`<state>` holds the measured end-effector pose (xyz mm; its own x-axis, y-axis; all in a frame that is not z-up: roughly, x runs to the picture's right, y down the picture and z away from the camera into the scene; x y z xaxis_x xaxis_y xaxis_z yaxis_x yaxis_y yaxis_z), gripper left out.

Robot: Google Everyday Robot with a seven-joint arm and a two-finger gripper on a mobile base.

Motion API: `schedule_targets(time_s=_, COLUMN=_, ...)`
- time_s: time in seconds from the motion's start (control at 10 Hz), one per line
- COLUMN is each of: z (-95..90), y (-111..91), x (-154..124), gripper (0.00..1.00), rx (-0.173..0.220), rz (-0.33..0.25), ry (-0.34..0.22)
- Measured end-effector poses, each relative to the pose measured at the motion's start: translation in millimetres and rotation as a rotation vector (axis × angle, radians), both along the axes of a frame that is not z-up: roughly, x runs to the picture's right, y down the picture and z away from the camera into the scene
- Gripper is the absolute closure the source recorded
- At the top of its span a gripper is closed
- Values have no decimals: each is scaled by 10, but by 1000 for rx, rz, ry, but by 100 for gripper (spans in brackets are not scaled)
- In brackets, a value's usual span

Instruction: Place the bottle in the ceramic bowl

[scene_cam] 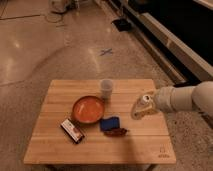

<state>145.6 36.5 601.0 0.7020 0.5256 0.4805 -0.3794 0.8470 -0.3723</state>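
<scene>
The bottle is up in the air at the end of the robot's arm, over the right side of the table. It leans to one side. The gripper is closed around the bottle. I think that is so because a leaning bottle in the air would fall if nothing held it.

The table is the biggest thing. It is wood and holds everything else. The arm is next. It is fat and white, and it reaches in from the right.

The bowl is round and orange-red. It sits near the middle of the table, to the left of the bottle, and looks empty. That makes it a good place to drop the bottle in.

The cup stands just behind the bowl, a bit to the right. A blue pad lies just in front of the bowl. A snack bar lies near the front left. A small brown packet touches the front of the blue pad.

Between the bottle and the bowl the wood is bare, so the way left looks open. The cup is close to that path and could get bumped. The bottle hangs near the right edge, so a slip there could send it down to the floor.
</scene>
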Motion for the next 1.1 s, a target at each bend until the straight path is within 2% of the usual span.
schedule_targets(time_s=0.5, z=-2, y=5, x=17, gripper=100, rx=0, rz=2, ry=1)
schedule_targets(time_s=0.7, z=12, y=30, x=-45, gripper=100, rx=4, rz=-15, ry=-1)
schedule_targets(time_s=1.1, z=147, y=98, x=-739, gripper=100, rx=56, rz=-157, ry=-25)
